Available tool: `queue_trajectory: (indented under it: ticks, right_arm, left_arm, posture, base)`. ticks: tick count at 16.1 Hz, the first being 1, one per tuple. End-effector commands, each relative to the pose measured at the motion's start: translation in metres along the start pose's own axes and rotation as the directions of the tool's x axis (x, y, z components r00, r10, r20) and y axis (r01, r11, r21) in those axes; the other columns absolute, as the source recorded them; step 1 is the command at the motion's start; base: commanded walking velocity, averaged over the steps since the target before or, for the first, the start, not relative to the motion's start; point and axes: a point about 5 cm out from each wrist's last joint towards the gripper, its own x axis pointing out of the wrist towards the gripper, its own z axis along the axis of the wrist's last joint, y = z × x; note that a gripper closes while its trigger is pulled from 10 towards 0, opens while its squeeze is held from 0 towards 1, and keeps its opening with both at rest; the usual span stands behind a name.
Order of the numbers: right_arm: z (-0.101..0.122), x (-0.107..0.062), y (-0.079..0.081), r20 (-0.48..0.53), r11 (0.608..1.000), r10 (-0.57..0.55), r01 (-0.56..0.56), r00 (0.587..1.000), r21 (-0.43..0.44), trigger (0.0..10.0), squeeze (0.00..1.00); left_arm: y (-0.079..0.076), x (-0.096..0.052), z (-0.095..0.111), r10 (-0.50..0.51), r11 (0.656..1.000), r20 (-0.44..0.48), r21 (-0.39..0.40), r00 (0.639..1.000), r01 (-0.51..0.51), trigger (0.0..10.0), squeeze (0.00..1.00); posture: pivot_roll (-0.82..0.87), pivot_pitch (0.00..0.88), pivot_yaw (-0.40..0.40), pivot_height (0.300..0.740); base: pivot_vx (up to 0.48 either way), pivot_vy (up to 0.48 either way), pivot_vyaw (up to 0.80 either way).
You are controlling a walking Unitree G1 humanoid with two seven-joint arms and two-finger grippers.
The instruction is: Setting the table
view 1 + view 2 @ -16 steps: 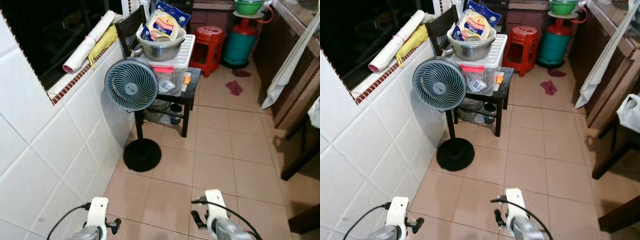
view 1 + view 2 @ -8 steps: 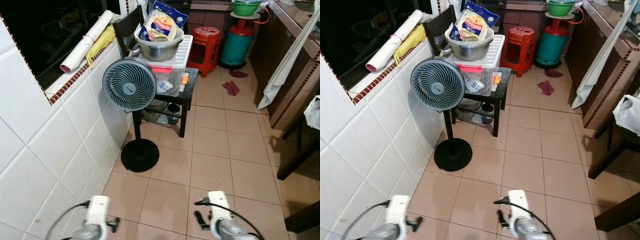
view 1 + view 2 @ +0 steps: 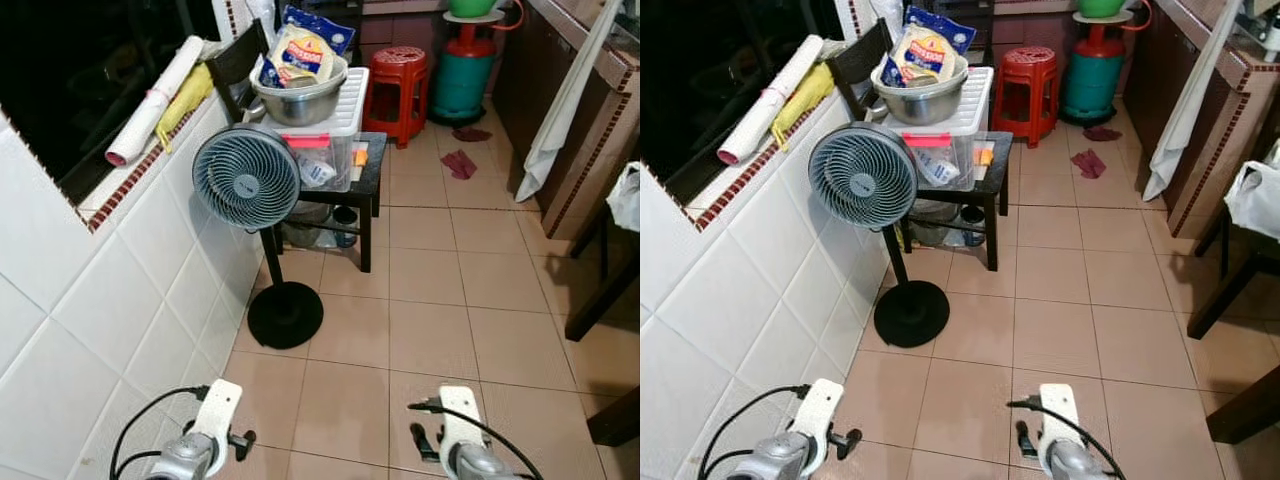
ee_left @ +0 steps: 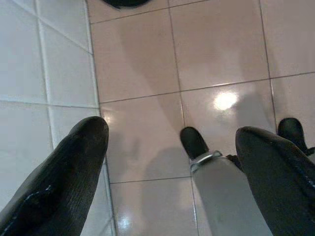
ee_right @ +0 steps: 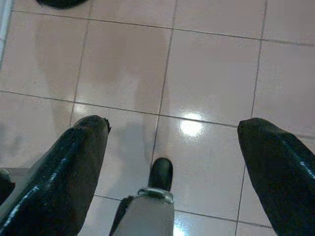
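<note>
- Left gripper [image 4: 170, 162] hangs low at about 7 o'clock, over the tiled floor [image 3: 430, 320] beside the white tiled wall [image 3: 120, 300]; its two black fingers [image 4: 69, 182] stand wide apart and hold nothing.
- Right gripper [image 5: 172, 162] hangs at about 5 o'clock over bare floor tiles; its fingers [image 5: 64, 182] are also spread wide, with nothing between them.
- A pedestal fan [image 3: 246, 177] stands at about 11 o'clock on a round black base [image 3: 285, 315], close to the wall.
- Just behind the fan, a black chair [image 3: 368, 180] carries a clear plastic box [image 3: 325, 160] with a white lid.
- On that lid sits a steel bowl [image 3: 298, 100] holding a bag of wraps [image 3: 295, 55] and a blue packet [image 3: 318, 22].
- At 10 o'clock, a rolled white sheet [image 3: 155, 100] and a yellow cloth [image 3: 185, 95] lie on the window ledge [image 3: 95, 205].
- At 12 o'clock, far off, a red plastic stool [image 3: 398, 85] stands beside a teal gas cylinder [image 3: 463, 80].
- At 2 o'clock, a white cloth [image 3: 565, 110] hangs down a dark cabinet [image 3: 600, 140]; red rags [image 3: 458, 163] lie on the floor near it.
</note>
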Motion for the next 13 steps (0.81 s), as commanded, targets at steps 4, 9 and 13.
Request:
queue_trajectory:
  ticks: [4,9,13]
  right_arm:
    - [-0.006,-0.001,-0.002,-0.011,0.997,0.015,-0.016,1.000,-0.073,10.0,0.00]
    - [0.064,0.001,-0.004,0.245,0.996,0.083,-0.070,0.966,-0.061,10.0,0.00]
    - [0.107,-0.006,0.000,0.437,0.989,0.146,-0.144,0.887,-0.038,10.0,0.00]
  left_arm:
    - [0.003,0.000,0.000,0.033,0.999,0.011,-0.040,0.999,-0.032,10.0,0.00]
    - [0.017,-0.004,0.028,0.056,0.995,0.202,-0.090,0.978,-0.039,10.0,0.00]
    - [0.050,-0.020,0.079,0.121,0.991,0.450,-0.102,0.885,-0.083,10.0,0.00]
  posture:
    - [-0.13,0.000,0.052,0.740]
    - [-0.09,0.000,0.017,0.740]
    - [-0.06,0.000,0.014,0.740]
  base:
    - [0.000,0.000,0.00]
    - [0.000,0.000,0.00]
    - [0.000,0.000,0.00]
